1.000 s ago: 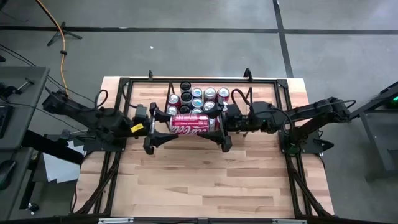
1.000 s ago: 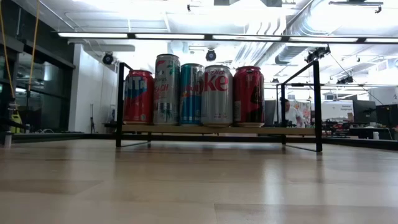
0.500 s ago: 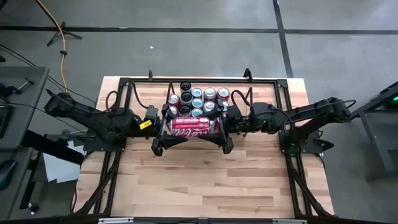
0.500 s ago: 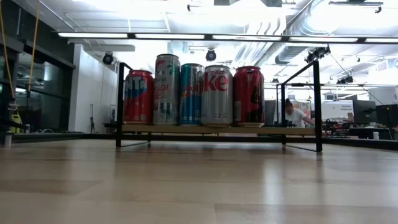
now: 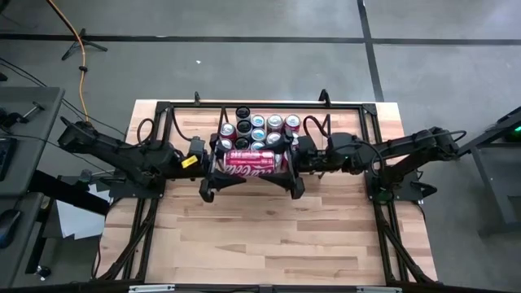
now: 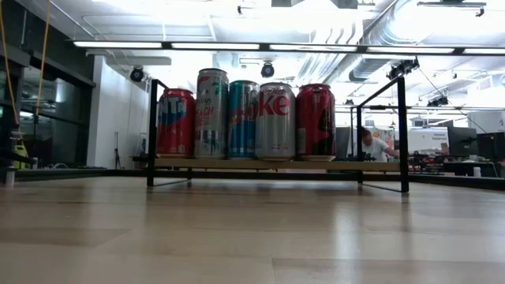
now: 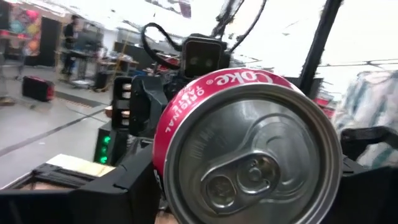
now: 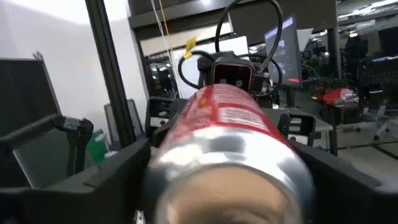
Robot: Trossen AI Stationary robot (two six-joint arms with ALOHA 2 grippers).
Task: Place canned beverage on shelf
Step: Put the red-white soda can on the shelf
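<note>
Coke can — held lengthwise between left gripper and right gripper; uneven release risks toppling shelved cans.

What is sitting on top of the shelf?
The shelf holds upright cans: five show in the front row from the low view, and more tops show from above. A red Coke can lies sideways between both grippers, covering some of them.

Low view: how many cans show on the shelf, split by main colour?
Red cans: 2
Silver cans: 2
Teal can: 1
Total: 5 showing; any cans behind these are hidden in this view.
</note>
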